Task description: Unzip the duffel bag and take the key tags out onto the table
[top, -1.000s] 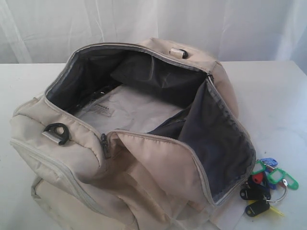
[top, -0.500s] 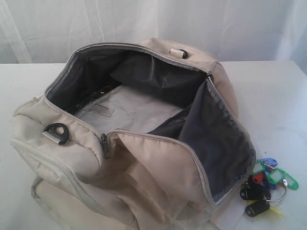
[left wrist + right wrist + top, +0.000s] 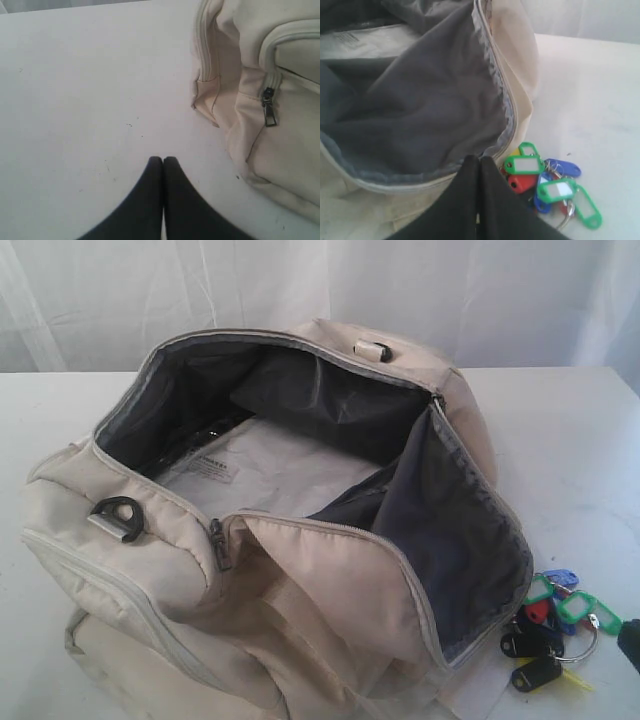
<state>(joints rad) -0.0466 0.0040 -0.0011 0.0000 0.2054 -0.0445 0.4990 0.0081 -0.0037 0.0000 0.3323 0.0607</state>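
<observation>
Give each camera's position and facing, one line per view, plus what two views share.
Exterior: raised, angled down into the open duffel bag; a dark sliver, probably robot, at right edge.
Left wrist: on left arm, looking past shut left gripper at table and the bag's outer zip.
Right wrist: on right arm, looking past shut right gripper at key tags.
Shared: exterior and right wrist both show the key tags lying beside the bag.
</observation>
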